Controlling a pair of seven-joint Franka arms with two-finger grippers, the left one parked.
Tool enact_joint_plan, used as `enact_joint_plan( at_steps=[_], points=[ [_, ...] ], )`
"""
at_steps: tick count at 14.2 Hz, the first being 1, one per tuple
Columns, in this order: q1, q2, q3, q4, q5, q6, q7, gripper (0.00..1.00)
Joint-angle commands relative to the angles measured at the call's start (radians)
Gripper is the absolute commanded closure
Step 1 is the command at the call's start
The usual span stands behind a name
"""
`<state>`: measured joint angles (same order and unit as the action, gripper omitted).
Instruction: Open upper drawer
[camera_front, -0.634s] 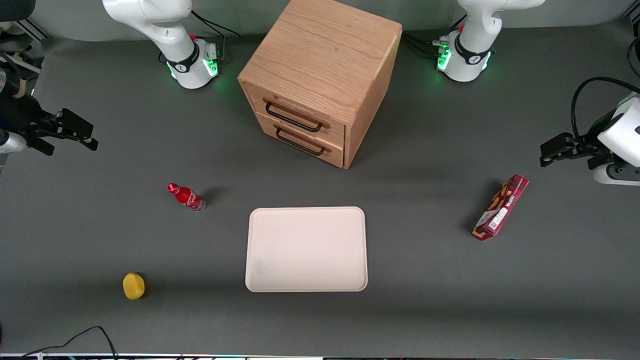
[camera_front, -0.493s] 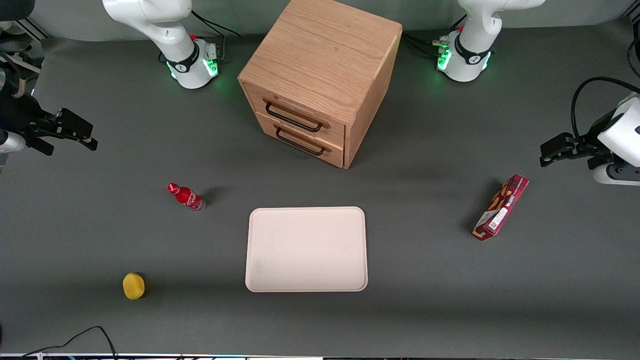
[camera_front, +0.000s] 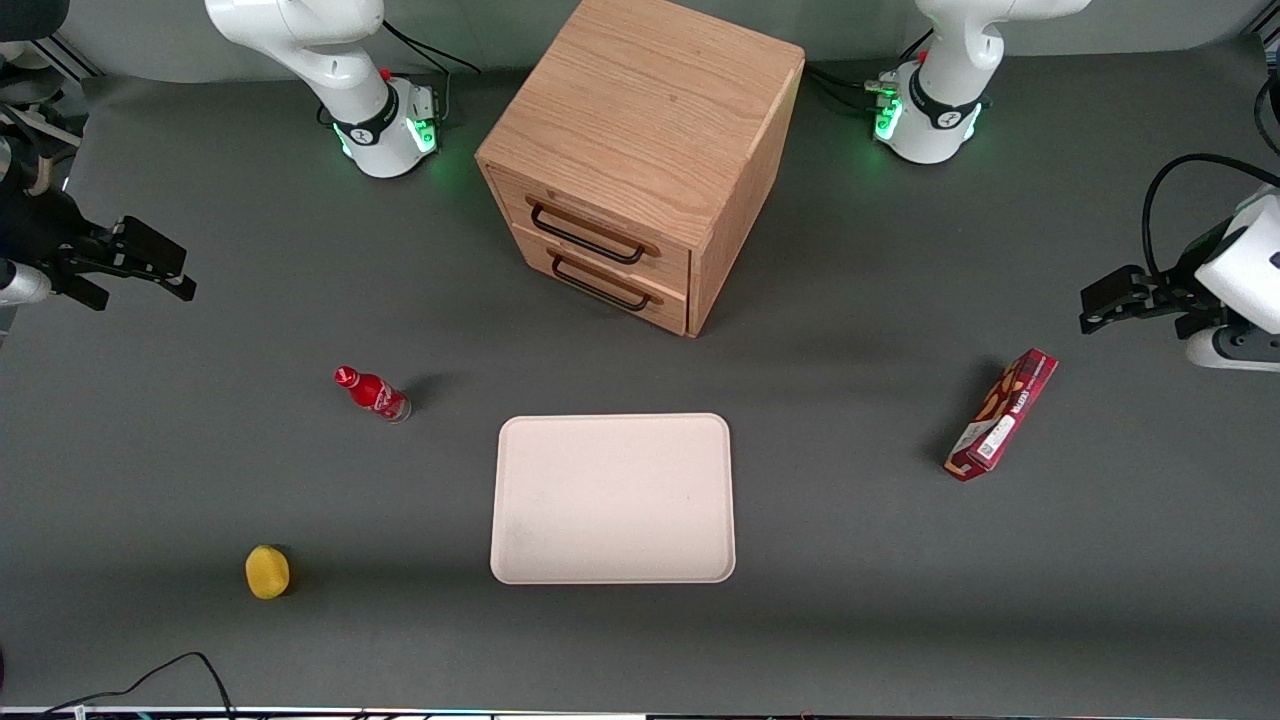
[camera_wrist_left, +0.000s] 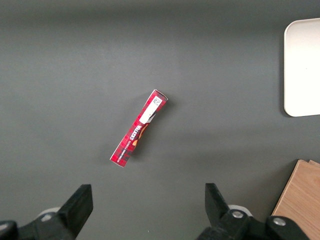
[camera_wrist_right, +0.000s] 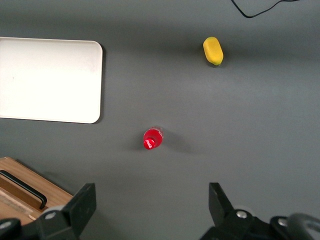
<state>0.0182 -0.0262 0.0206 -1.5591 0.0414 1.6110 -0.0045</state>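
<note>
Front view: pincer (camera_front: 150, 262) hangs with fingers apart at the working arm's end of the surface, well apart from the shut upper drawer (camera_front: 600, 228); its bar handle (camera_front: 585, 235) runs diagonally, facing the tray (camera_front: 612, 498).

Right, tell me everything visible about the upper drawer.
The upper drawer is light oak with a long black bar handle across its front. It sits shut, flush with the wooden cabinet, directly above the matching lower drawer. Nothing touches it: the gripper hangs open, well off toward the working arm's end of the table.
</note>
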Motion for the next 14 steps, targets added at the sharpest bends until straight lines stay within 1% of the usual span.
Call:
enact_joint_plan(
  at_steps=[1, 2, 3, 4, 8, 9, 10, 11, 14],
  points=[
    [0.002, 0.002, -0.002, -0.004, 0.021, -0.006, 0.009, 0.00],
    [0.002, 0.006, -0.002, -0.007, 0.037, -0.008, 0.002, 0.00],
    [0.006, 0.008, -0.002, -0.010, 0.067, -0.009, -0.030, 0.00],
    [0.014, 0.008, -0.001, -0.016, 0.072, -0.009, -0.058, 0.00],
    [0.028, 0.038, 0.097, -0.021, 0.083, -0.008, -0.061, 0.00],
    [0.026, 0.069, 0.123, -0.019, 0.128, -0.009, -0.068, 0.00],
    [0.025, 0.086, 0.146, -0.021, 0.168, -0.009, -0.119, 0.00],
    [0.028, 0.115, 0.159, -0.019, 0.188, -0.009, -0.193, 0.00],
    [0.028, 0.178, 0.248, -0.018, 0.195, -0.009, -0.325, 0.00]
  ],
)
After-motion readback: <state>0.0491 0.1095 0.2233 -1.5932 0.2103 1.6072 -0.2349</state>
